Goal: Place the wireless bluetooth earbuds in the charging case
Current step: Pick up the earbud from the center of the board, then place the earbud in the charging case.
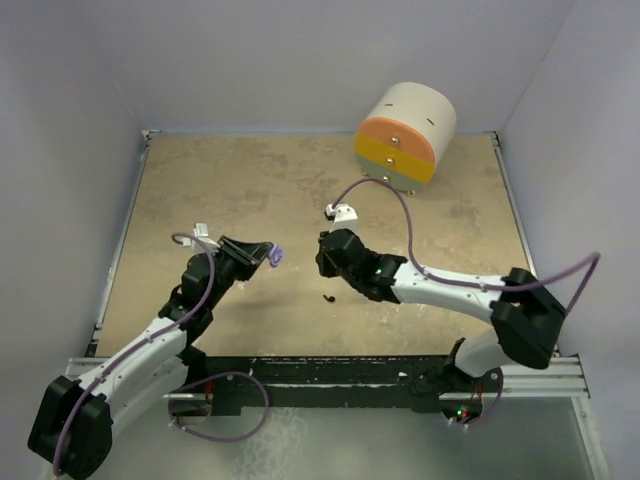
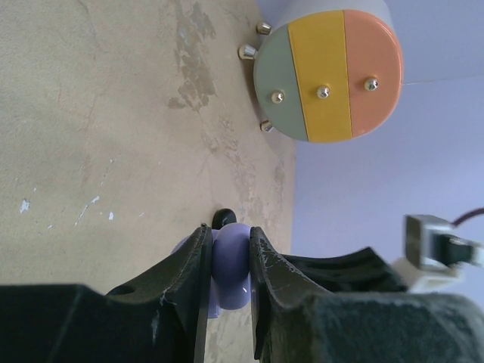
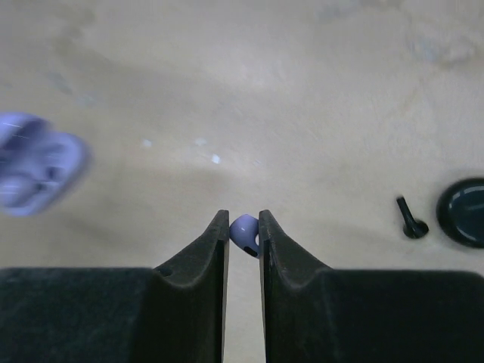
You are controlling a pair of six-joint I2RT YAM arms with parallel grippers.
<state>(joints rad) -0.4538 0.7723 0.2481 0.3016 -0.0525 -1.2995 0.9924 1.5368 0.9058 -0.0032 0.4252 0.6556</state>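
Clamping my left pincer (image 2: 228, 233) on the lavender charging case (image 2: 231, 276), I have both fingers pressed against its rounded sides. A small black piece (image 2: 223, 218) shows just past it, too hidden to name. To the right, my right pincer (image 3: 243, 219) is closed on a lavender earbud (image 3: 244, 233), pinched at the very fingertips over the tan table (image 3: 318, 91). The two pincers face each other near the table's middle, close but apart. Farther right in my right wrist view, a black earbud (image 3: 411, 219) lies on the table just beside a black puck (image 3: 463, 213). Against the far wall, right of centre, sits a round drum (image 1: 405, 130) banded green, yellow and orange.
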